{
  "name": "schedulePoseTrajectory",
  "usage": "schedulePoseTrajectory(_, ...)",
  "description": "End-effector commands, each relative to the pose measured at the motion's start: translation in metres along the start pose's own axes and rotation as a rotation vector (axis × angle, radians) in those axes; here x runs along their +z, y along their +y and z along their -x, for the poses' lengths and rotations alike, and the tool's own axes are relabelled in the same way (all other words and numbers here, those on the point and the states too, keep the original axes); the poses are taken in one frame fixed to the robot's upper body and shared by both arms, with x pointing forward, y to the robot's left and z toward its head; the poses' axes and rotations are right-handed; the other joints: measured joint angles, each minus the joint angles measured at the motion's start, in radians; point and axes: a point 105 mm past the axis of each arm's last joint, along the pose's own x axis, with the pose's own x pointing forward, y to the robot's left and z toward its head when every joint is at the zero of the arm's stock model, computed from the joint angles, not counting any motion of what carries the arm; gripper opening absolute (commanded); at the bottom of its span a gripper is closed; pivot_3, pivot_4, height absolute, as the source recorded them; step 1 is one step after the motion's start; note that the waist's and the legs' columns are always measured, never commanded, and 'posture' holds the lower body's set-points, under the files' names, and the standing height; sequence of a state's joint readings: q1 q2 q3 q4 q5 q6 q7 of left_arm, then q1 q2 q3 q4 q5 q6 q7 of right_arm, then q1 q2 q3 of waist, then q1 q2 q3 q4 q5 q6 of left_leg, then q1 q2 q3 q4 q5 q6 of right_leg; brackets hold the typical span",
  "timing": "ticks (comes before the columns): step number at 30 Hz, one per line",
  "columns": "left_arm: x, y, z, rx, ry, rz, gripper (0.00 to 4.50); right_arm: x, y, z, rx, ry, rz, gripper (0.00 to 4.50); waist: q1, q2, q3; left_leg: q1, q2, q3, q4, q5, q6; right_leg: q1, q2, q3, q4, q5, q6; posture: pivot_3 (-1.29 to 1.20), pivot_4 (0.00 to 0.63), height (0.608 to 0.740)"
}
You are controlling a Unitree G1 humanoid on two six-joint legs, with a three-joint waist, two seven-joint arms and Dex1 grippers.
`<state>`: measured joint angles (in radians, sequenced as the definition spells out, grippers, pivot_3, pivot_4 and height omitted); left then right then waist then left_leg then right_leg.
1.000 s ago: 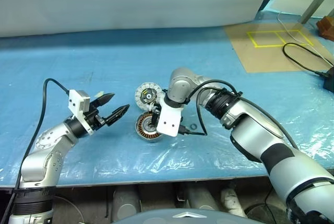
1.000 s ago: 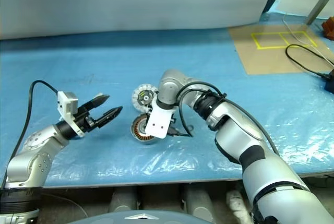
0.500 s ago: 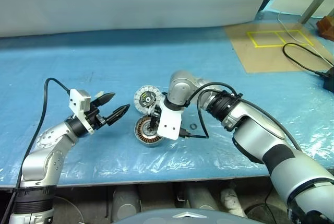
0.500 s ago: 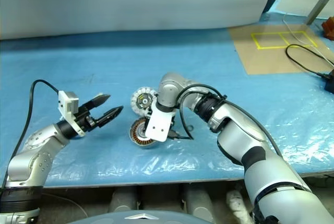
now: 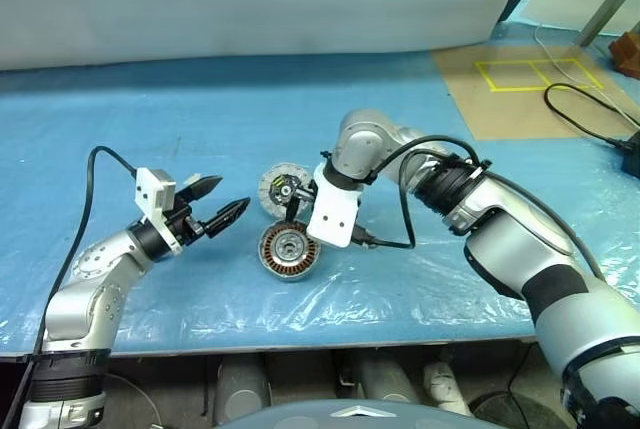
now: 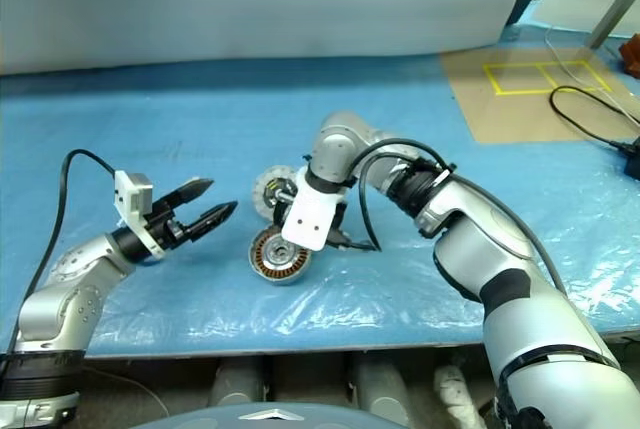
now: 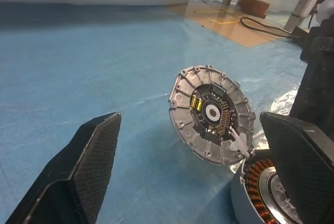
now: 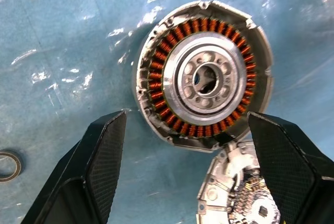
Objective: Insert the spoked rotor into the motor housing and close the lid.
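Black fingers [image 8: 99, 166] of the right end effector [image 8: 186, 115] stand wide apart and grip nothing. They point steeply down over the motor housing [image 5: 288, 251], which lies flat on the blue-sheeted counter [image 5: 200, 109]. Copper windings ring its metal centre, and the spoked rotor looks seated inside them. The lid [image 5: 280, 187] stands tilted at the housing's 12 o'clock, joined at the rim, with its ribbed inner face and black-and-yellow centre towards the left end effector [image 5: 228, 197]. That one hangs level at the housing's 9 o'clock, jaws spread and empty. A tiny thin ring [image 8: 6, 164] lies on the sheet just beside the housing.

The step in hand appears to be drawing the right end effector clear of the housing. Done well, it would rise straight, with the fingers kept wide of the rim. Care is needed that neither the fingers nor the wrist cable catches the tilted lid, which would probably drag the housing askew.

Compared with a second ago, the right end effector has lifted off the housing, where it sat low and hid the 3 o'clock side. Its jaws have also widened, and the full ring of windings now shows. The left end effector has not stirred.
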<state>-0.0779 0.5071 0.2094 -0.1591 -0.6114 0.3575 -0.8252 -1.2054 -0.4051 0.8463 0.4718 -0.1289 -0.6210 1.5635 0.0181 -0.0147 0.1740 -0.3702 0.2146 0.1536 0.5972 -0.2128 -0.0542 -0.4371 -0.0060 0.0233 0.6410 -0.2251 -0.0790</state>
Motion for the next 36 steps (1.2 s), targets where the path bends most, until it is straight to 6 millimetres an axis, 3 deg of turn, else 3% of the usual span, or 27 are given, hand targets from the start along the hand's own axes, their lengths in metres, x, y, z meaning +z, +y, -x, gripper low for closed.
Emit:
schedulePoseTrajectory(1, 0.007, -0.002, -0.002, -0.017, -0.023, -0.026, 4.5, 0.007, -0.006, 0.023, -0.015, 0.004, 0.014, 3.89, 0.0, 0.0, 0.0, 0.0, 0.0, 0.0, 0.0, 0.0, 0.0, 0.0, 0.0, 0.0, 0.0, 0.0, 0.0, 0.0, 0.15, 0.74)
schedulePoseTrajectory(4, 0.009, -0.004, -0.002, -0.021, -0.03, -0.026, 4.5, 0.003, -0.002, 0.035, -0.083, -0.002, -0.074, 3.89, 0.002, 0.0, 0.0, 0.0, 0.0, 0.0, 0.0, 0.0, 0.0, 0.0, 0.0, 0.0, 0.0, 0.0, 0.0, 0.0, 0.15, 0.74)
schedulePoseTrajectory(9, 0.017, -0.024, -0.002, -0.076, -0.05, -0.008, 4.5, 0.0, 0.017, 0.056, -0.371, -0.111, -0.451, 3.89, 0.021, -0.002, 0.0, 0.001, -0.001, -0.001, 0.0, 0.001, -0.002, 0.003, 0.0, 0.0, -0.002, -0.001, 0.002, 0.0, 0.15, 0.74)
schedulePoseTrajectory(12, 0.016, -0.037, 0.0, -0.133, -0.02, -0.005, 4.5, 0.009, 0.027, 0.065, -0.552, -0.26, -0.71, 3.89, 0.029, -0.002, 0.0, 0.001, -0.002, -0.001, -0.001, 0.001, -0.003, 0.003, 0.0, 0.0, -0.003, -0.001, 0.003, 0.0, 0.15, 0.74)
schedulePoseTrajectory(16, 0.004, -0.058, 0.006, -0.257, 0.068, 0.01, 4.5, 0.003, 0.055, 0.059, -0.784, -0.285, -0.987, 3.89, 0.032, -0.001, 0.0, 0.004, -0.004, -0.002, -0.004, 0.002, -0.004, 0.005, 0.0, 0.001, -0.004, -0.003, 0.007, 0.0, 0.15, 0.74)
schedulePoseTrajectory(20, 0.003, -0.062, 0.001, -0.313, 0.092, 0.012, 4.5, 0.003, 0.091, 0.044, -0.876, -0.258, -1.207, 3.89, 0.035, -0.001, 0.0, 0.006, -0.006, -0.003, -0.005, 0.002, -0.004, 0.006, -0.001, 0.003, -0.006, -0.005, 0.013, 0.0, 0.15, 0.74)
schedulePoseTrajectory(22, 0.004, -0.063, -0.002, -0.327, 0.092, 0.006, 4.5, 0.003, 0.098, 0.04, -0.9, -0.234, -1.248, 3.89, 0.035, -0.001, 0.0, 0.006, -0.007, -0.003, -0.005, 0.002, -0.004, 0.007, -0.001, 0.004, -0.006, -0.005, 0.016, 0.0, 0.15, 0.74)
schedulePoseTrajectory(27, 0.0, -0.069, -0.017, -0.389, 0.095, 0.013, 4.5, -0.009, 0.136, 0.006, -0.941, -0.07, -1.345, 3.89, 0.033, 0.0, 0.0, 0.01, -0.008, -0.002, -0.008, 0.002, -0.004, 0.011, -0.002, 0.005, -0.011, -0.005, 0.018, 0.0, 0.15, 0.74)
schedulePoseTrajectory(36, -0.007, -0.067, -0.013, -0.431, 0.149, -0.003, 4.5, -0.002, 0.152, -0.008, -0.914, -0.049, -1.372, 3.89, 0.027, 0.0, 0.0, 0.012, -0.009, -0.002, -0.02, 0.002, -0.004, 0.014, -0.002, 0.005, -0.022, 0.001, 0.019, 0.0, 0.15, 0.74)
